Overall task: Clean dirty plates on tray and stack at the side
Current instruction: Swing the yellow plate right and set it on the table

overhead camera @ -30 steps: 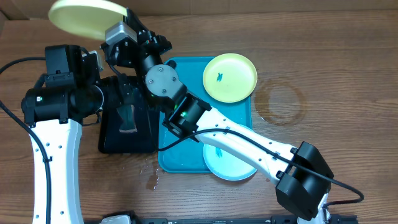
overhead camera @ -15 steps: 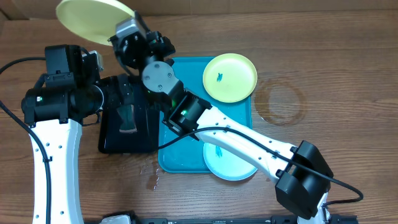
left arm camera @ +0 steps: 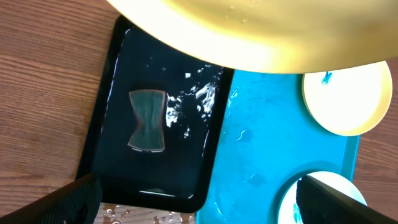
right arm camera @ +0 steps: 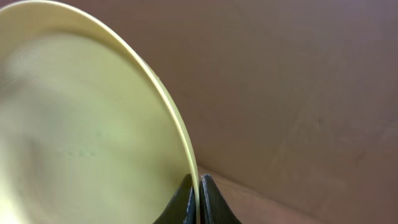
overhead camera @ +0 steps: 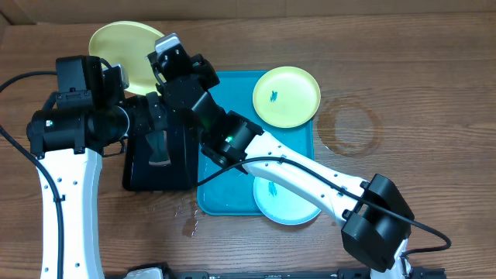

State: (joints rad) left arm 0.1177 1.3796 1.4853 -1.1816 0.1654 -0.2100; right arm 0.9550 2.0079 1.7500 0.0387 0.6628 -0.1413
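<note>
right fingers (right arm camera: 180, 208) pinched on rim of held yellow-green plate (overhead camera: 124, 50); it has swung in from far edge, now near the tabletop's far-left corner; probably stack base; left fingers (left arm camera: 74, 199) spread, empty; 2 smudged plates (overhead camera: 287, 97) remain on turquoise tray (overhead camera: 221, 194).

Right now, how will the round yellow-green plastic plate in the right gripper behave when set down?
Probably stiff and light: the yellow-green plate shows no sag, pinched only at its rim by the right gripper. Likely slippery: droplets glint on it in the left wrist view. It may pivot in that narrow pinch.
</note>
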